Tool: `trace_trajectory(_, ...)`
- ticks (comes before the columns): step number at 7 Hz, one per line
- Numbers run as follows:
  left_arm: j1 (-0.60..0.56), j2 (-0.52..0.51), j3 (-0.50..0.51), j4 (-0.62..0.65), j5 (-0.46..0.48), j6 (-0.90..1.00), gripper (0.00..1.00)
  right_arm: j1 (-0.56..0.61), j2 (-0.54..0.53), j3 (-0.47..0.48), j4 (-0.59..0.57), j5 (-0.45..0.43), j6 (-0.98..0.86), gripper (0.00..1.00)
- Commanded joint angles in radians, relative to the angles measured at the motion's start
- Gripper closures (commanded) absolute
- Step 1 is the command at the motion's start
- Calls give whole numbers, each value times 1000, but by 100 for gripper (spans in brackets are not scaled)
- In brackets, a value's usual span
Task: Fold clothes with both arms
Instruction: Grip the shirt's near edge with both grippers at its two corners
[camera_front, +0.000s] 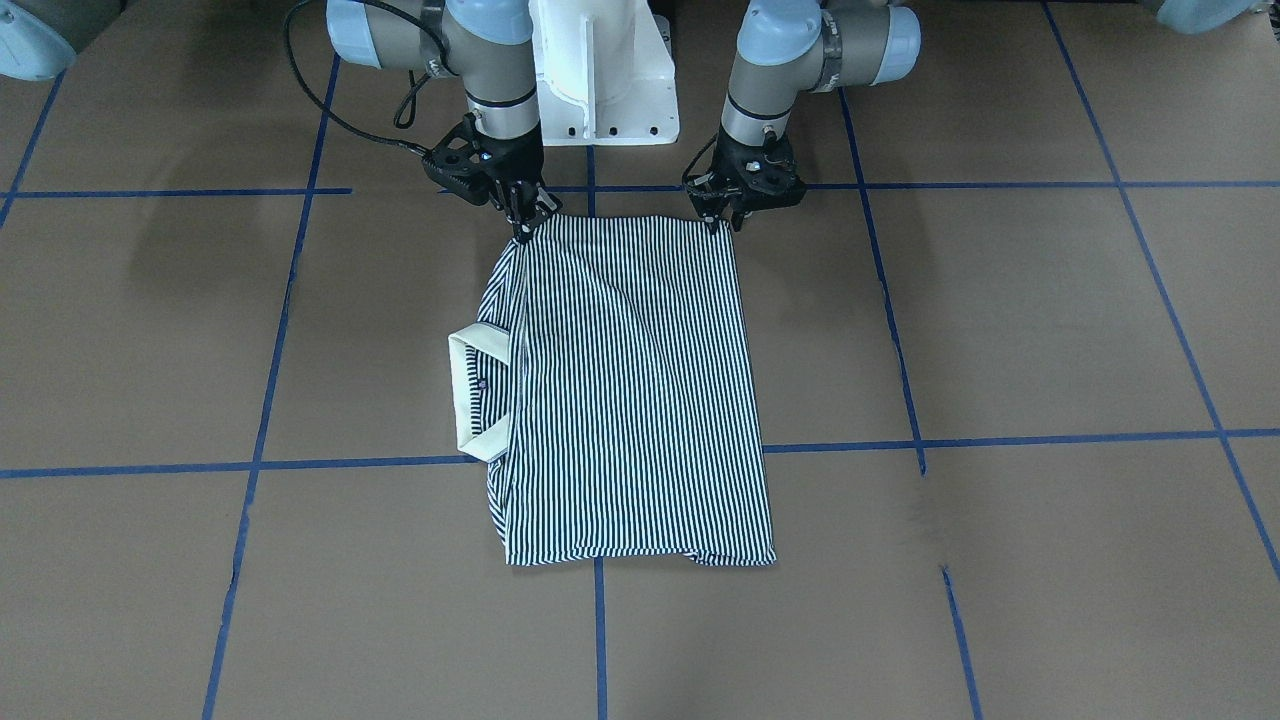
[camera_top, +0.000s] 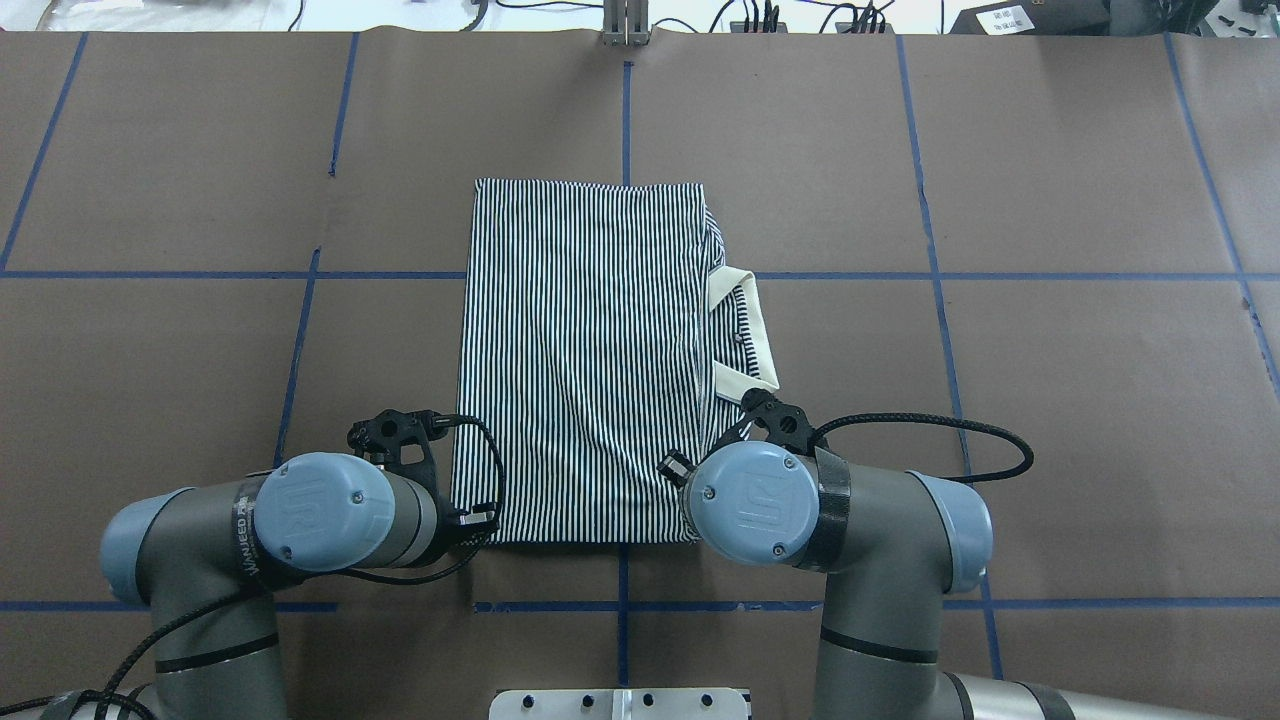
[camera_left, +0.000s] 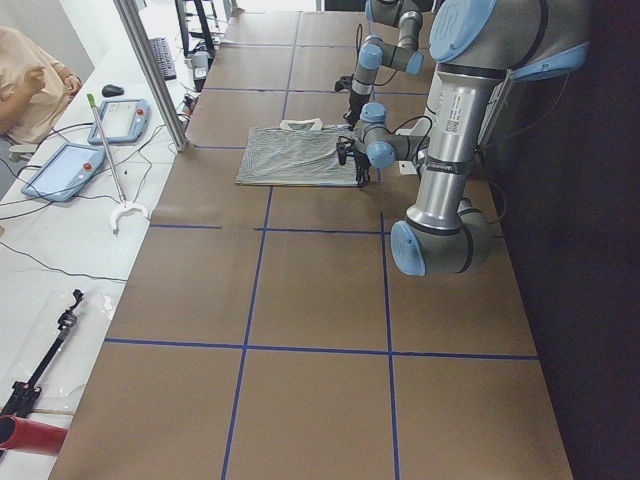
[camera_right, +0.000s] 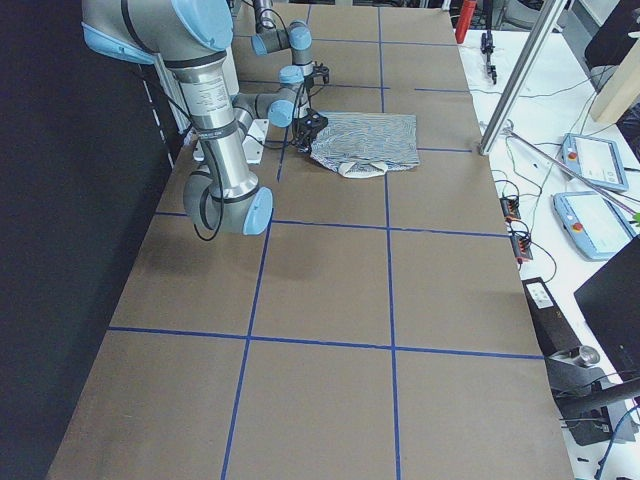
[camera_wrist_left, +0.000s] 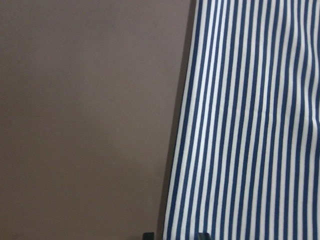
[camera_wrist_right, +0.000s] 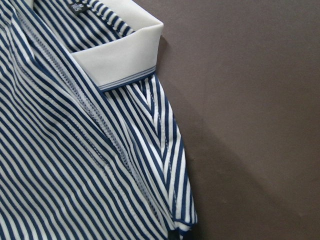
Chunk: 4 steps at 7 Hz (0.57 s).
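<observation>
Two grippers, the left (camera_front: 716, 222) still closing and the right (camera_front: 524, 230) pinching, are at my shirt's (camera_front: 630, 400) near corners, set to fold it away from me.

Overhead, wrist joints hide both hands; the left hand (camera_front: 718, 222) and right hand (camera_front: 524, 228) (front view) blur into the shirt (camera_front: 630, 390) edge.

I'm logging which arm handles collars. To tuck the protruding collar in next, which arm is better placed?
The right arm, probably: the right gripper sits at the shirt corner on the side where the cream collar sticks out; the left gripper is at the opposite corner.
</observation>
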Motion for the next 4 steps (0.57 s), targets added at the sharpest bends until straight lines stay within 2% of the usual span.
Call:
trace_trajectory(1,-1,-2,-21,4,-9,3,100,-1,0,1,0,0,0,100)
trace_trajectory(4,1,-5,-21,0,-11,3,100,-1,-2,-4,0,0,-2,100)
